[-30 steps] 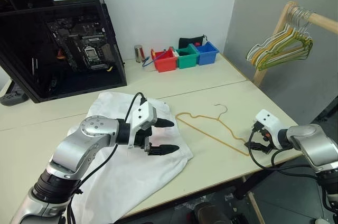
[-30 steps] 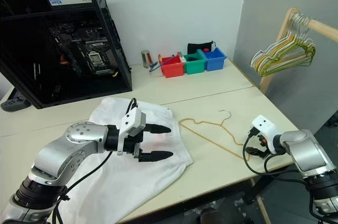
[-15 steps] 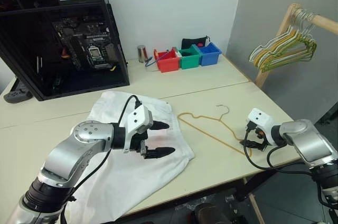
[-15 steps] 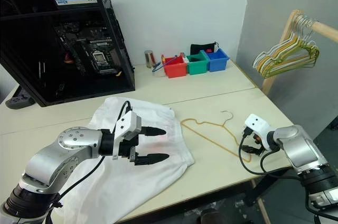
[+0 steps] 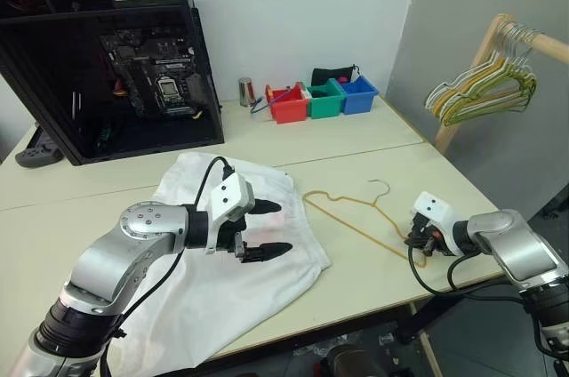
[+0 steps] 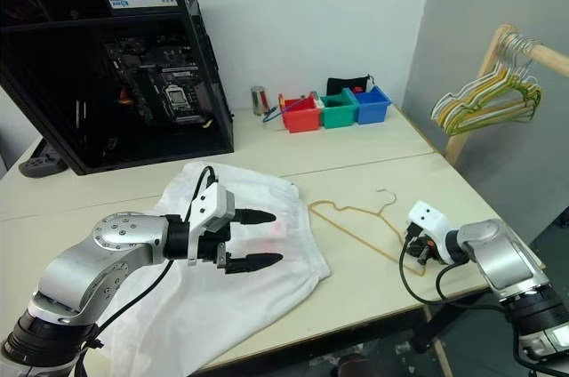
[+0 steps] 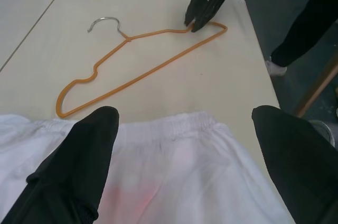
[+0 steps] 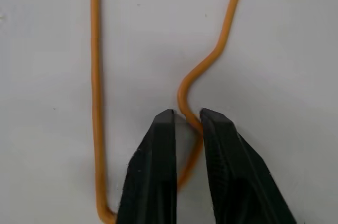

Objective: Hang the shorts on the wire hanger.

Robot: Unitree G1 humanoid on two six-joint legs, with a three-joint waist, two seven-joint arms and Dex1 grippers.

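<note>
The white shorts (image 5: 222, 270) lie spread on the table's left half, a faint pink mark near the waistband (image 7: 174, 129). My left gripper (image 5: 281, 228) hovers open just above them, its fingers (image 7: 90, 150) wide apart and pointing toward the wire hanger. The thin yellowish wire hanger (image 5: 356, 224) lies flat on the table to the right of the shorts, hook (image 5: 380, 186) toward the far side. My right gripper (image 5: 416, 240) is at the hanger's right-hand corner, closing on the wire hanger (image 8: 95, 76), with the bent wire between its fingertips (image 8: 163, 129).
An open black computer case (image 5: 107, 48) stands at the back left. A metal can (image 5: 244, 91) and red, green and blue bins (image 5: 324, 97) sit at the back. A bunch of hangers (image 5: 484, 88) hangs from a wooden rack beyond the table's right edge.
My right gripper is closing on the hanger's right corner; it stood open beside it before. The left arm has kept still. The whole view has shifted a little.
</note>
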